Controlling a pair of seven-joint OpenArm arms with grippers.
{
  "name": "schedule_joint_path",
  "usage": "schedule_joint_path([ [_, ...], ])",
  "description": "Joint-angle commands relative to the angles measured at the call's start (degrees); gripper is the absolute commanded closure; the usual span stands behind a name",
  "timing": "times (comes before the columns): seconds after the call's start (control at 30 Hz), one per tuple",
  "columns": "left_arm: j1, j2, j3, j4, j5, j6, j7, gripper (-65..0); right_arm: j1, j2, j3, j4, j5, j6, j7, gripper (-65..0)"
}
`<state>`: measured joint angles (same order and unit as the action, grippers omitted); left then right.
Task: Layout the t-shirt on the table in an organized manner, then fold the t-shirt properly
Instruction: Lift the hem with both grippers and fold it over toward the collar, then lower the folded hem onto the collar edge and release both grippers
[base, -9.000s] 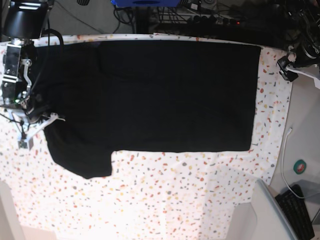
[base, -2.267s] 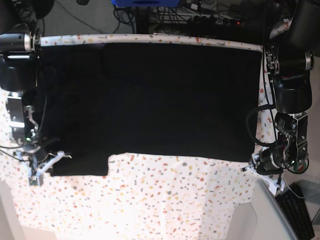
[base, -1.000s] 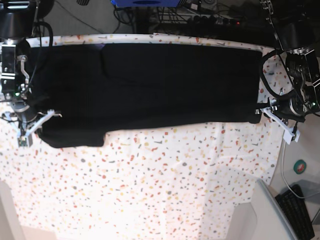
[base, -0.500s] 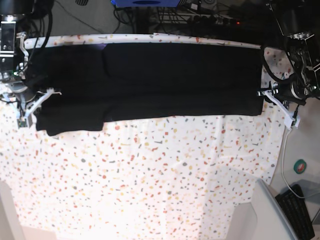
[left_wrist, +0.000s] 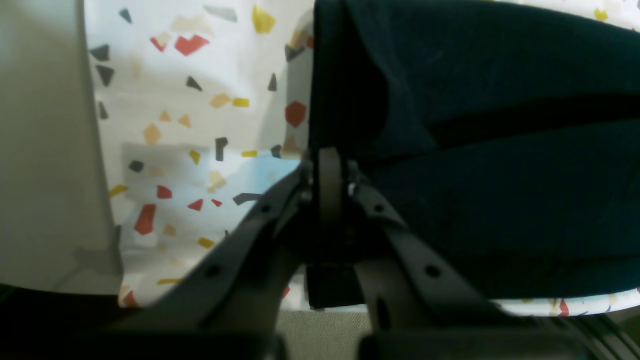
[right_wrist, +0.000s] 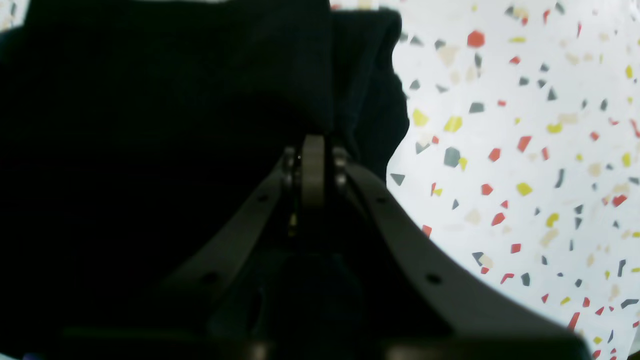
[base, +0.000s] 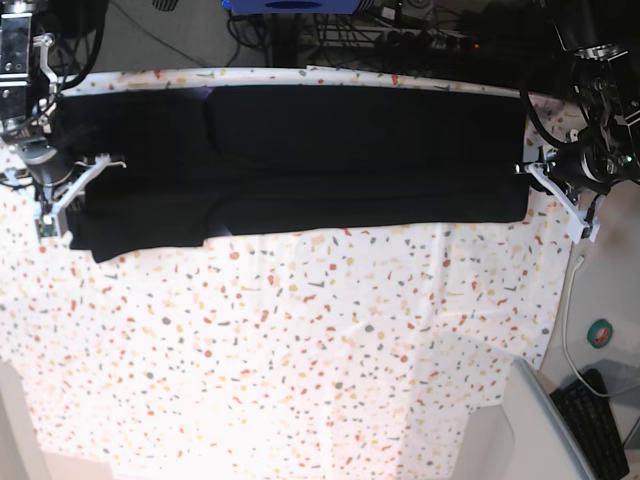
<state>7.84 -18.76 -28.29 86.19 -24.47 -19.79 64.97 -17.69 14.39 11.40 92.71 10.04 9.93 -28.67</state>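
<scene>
Cloth is pinched in both arms: your left end effector (left_wrist: 327, 172) and right end effector (right_wrist: 312, 165) each clench an edge of the t-shirt (base: 330, 160), draped folded across the table (base: 330, 350)'s far side. Uneven release could skew the fold.

The t-shirt (base: 330, 150) is solid black, without any pattern. The table (base: 330, 350) is white, speckled with small red, orange, yellow and grey flecks.
</scene>
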Motion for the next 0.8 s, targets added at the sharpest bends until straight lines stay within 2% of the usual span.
schedule_joint_path([
  [0.0, -0.41, -1.15, 0.03, 0.88, -0.19, -0.12, -0.75, 0.0, -0.02, 0.6, 0.34, 0.96, -0.15, -0.13, -1.0, 0.0],
  [0.27, -0.23, -0.88, 0.12, 0.8, -0.19, -0.03, -0.75, 0.0, -1.34, -3.18, 4.12, 1.4, -0.15, -0.13, -4.17, 0.0],
  [0.47, -0.32, -0.88, 0.12, 0.8, -0.19, 0.06, -0.84, 0.0, -3.54, -3.27, 3.94, 4.74, -0.15, -0.13, -4.43, 0.0],
  [0.63, -0.76, -0.88, 0.21, -0.61, -0.19, 0.06, -1.63, 0.0, -2.92, -3.36, 3.85, 6.41, -0.15, -0.13, -8.39, 0.0],
  [0.77, -0.23, -1.15, 3.72, -1.4, -0.1, 0.14, -4.27, 0.0, -2.57, -3.36, 3.94, 4.74, -0.15, -0.13, -8.65, 0.0],
])
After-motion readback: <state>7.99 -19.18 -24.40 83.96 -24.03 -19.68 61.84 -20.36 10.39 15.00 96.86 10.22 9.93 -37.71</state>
